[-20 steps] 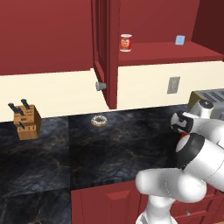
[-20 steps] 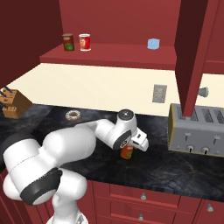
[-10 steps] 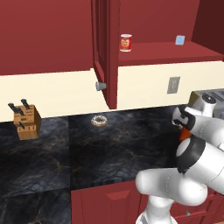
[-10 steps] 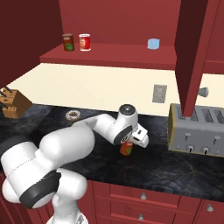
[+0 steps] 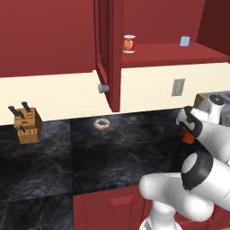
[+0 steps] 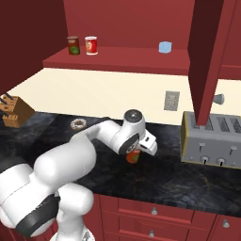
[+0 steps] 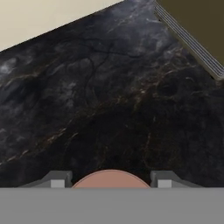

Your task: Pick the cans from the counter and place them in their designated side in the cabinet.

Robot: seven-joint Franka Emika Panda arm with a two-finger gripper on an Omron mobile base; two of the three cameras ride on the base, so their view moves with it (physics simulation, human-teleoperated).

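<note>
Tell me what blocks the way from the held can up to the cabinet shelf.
Nothing visible does. The can sits in the closed jaws just over the counter; the cabinet door hangs open to the right, and the shelf has bare space between the two cans and the blue box.

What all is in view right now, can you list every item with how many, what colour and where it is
Can in gripper: one, red-orange, lifted just above the counter, left of the toaster.
Cans on shelf: two, a bright red one and a darker one, side by side at the left of the cabinet shelf.
Box: one, light blue, farther right on the shelf.
Toaster: one, grey, at the counter's right.
Doughnut: one, pale, by the wall.
Knife block: one, brown, at the counter's left.
Wall outlet: one, grey.
Gripper: one, white, shut on the can.
</note>
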